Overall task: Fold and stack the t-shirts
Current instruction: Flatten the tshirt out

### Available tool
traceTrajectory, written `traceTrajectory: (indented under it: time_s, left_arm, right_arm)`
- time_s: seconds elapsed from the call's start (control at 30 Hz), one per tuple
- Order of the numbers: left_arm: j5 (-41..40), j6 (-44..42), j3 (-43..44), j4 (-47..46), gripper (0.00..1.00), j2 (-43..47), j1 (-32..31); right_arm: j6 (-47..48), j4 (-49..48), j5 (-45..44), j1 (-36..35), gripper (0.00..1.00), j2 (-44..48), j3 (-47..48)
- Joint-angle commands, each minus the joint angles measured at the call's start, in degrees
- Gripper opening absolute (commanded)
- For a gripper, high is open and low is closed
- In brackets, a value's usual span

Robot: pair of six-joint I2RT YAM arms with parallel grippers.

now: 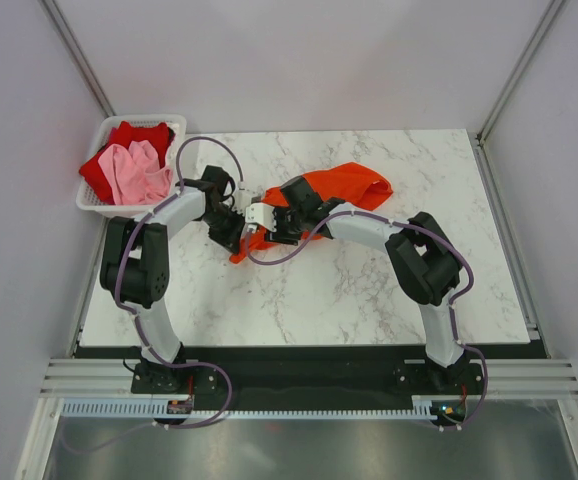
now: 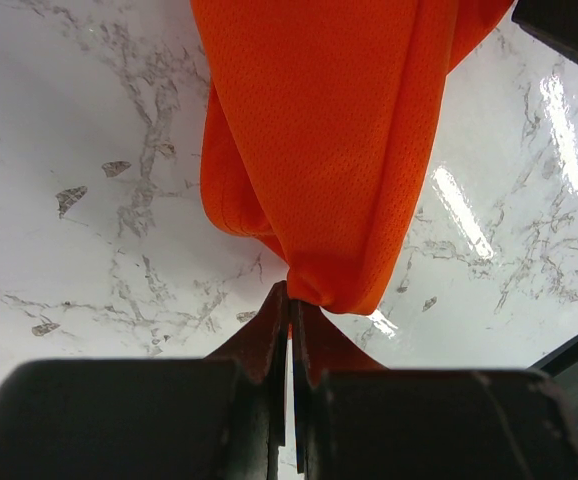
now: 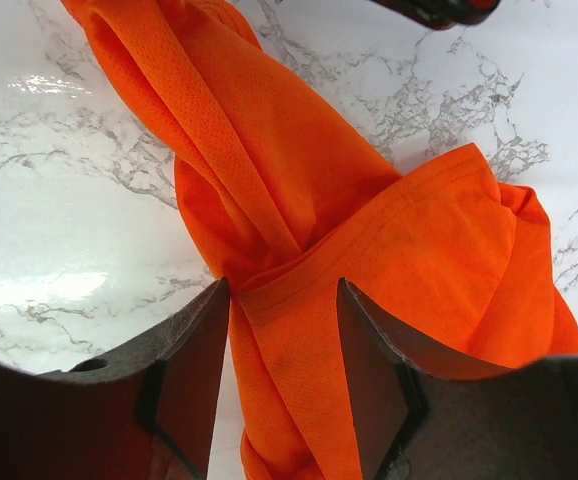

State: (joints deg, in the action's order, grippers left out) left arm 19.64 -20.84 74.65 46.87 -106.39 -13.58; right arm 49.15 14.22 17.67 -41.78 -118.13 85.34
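Between the black jaws, the t-shirt [image 2: 339, 150] is bright orange-red with a fine mesh dotting; beneath them, the table [image 2: 89, 250] is white, grey-veined marble.

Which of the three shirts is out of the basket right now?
The orange-red t-shirt, bunched on the marble table with the left end effector pinching it. The deep red t-shirt and pink t-shirt lie in the white basket.
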Motion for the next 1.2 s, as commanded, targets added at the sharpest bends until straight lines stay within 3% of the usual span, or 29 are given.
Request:
traceTrajectory:
  time_s: [0.0, 0.47, 0.57, 0.73, 1.17]
  left_arm:
    - [1.81, 1.42, 2.08, 0.33, 0.02, -1.36, 0.14]
    - [1.81, 1.59, 2.69, 0.33, 0.02, -1.98, 0.22]
    - [1.81, 1.68, 2.60, 0.32, 0.02, -2.07, 0.14]
    - [1.89, 1.68, 2.43, 0.32, 0.02, -2.07, 0.14]
    - [1.98, 1.68, 2.34, 0.32, 0.02, -2.25, 0.14]
  right_arm:
    - [-0.02, -0.07, 0.97, -0.14, 0.55, 2.29, 2.29]
    - [-0.01, -0.95, -0.79, -0.14, 0.47, -0.17, 3.60]
    - [-0.19, -0.86, -0.71, -0.06, 0.31, -0.53, 4.22]
    - [-0.72, -0.33, -0.71, -0.06, 0.23, -0.88, 4.57]
    - [0.78, 3.27, 0.00, -0.32, 0.33, -1.05, 4.13]
